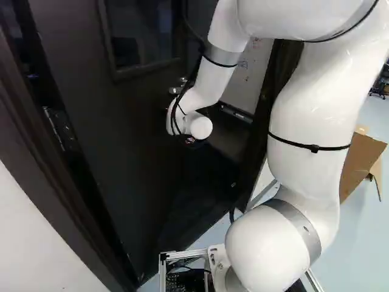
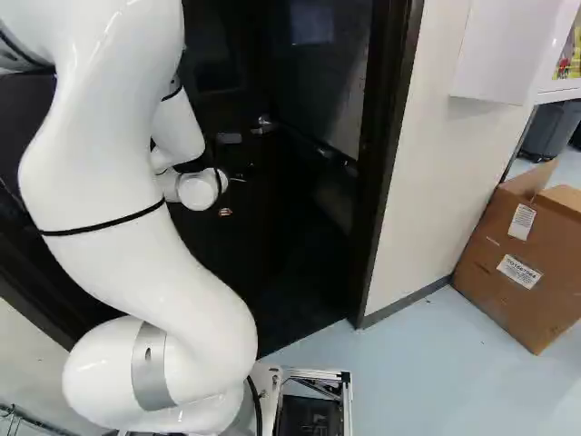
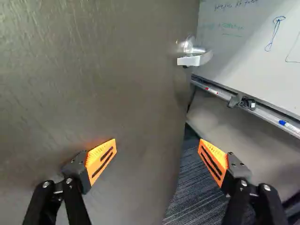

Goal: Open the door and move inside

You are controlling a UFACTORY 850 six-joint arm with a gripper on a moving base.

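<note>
holding its fingers wide apart, the gripper (image 3: 158, 147) faces the door (image 3: 108, 84), whose free edge runs ahead between the tips, so a push should land on the flat side.

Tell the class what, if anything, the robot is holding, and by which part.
Nothing is held: the tool is open, its orange pads wide apart, and the door handle lies ahead of it, not between them.

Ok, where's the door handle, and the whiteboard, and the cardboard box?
Door handle (image 3: 192, 60): wrist view, on its silver lever.
Whiteboard (image 3: 239, 44): wrist view, on its white writing surface.
Cardboard box (image 2: 536, 311): right base view, on its brown side.
</note>
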